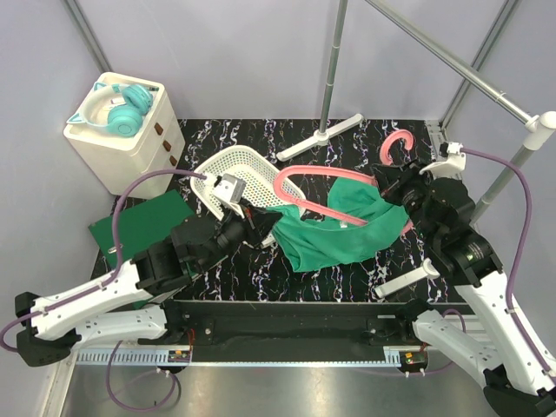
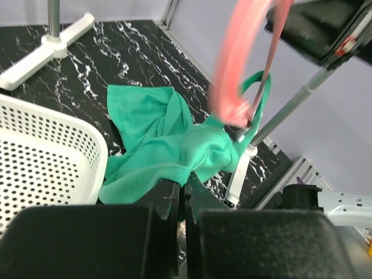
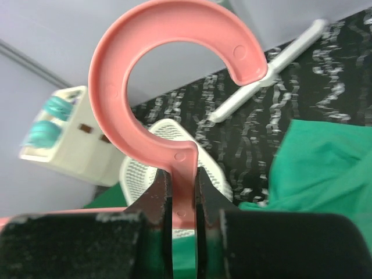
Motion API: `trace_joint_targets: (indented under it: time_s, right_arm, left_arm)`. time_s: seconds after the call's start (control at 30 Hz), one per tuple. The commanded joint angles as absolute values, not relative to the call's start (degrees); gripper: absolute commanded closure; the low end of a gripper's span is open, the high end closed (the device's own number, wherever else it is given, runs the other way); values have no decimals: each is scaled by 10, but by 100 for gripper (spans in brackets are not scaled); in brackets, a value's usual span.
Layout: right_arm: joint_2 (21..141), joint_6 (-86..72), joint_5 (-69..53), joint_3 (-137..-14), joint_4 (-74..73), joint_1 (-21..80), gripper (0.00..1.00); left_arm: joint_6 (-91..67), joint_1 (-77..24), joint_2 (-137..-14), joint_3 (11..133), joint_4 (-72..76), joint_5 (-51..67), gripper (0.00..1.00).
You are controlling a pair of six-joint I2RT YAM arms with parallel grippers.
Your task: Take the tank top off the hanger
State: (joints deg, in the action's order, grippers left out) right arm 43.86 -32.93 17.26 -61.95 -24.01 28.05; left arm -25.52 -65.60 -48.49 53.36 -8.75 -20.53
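Here, right gripper (image 3: 181, 189) tight on hanger (image 3: 111, 81) neck, left gripper (image 2: 181, 187) tight on tank top (image 2: 157, 131).

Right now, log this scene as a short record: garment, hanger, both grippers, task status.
tank top: crumpled, partly on the table, right of the white basket
hanger: tilted above the table, one strap looped around it
left gripper: shut on the tank top's near hem
right gripper: shut on the hanger's neck, just below the hook
status: tank top not yet off the hanger
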Motion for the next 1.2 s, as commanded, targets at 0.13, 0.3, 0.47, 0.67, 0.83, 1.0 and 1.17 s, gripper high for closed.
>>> trace_joint_targets:
  time_s: [0.13, 0.3, 0.47, 0.67, 0.83, 1.0, 1.17]
  right_arm:
    - [420, -559, 6, -611, -34, 279, 100]
    - [441, -592, -85, -642, -5, 279, 100]
    - [417, -565, -117, -658, -14, 279, 100]
    - [378, -610, -126, -639, -11, 279, 100]
    - [374, -621, -119, -628, -5, 279, 100]
    - [364, -672, -120, -554, 118, 280, 100]
    - [371, -661, -126, -521, 169, 279, 100]
  left_arm:
    - [-312, -653, -483, 446, 14, -234, 100]
    - [-314, -649, -535, 445, 38, -225, 100]
    - [-319, -630, -605, 487, 35, -193, 100]
    - [-338, -590, -679, 509, 93, -122, 100]
    - [-335, -583, -767, 589, 84, -41, 100]
    - [-368, -578, -806, 590, 134, 15, 100]
    - [-370, -575, -811, 598, 118, 23, 100]
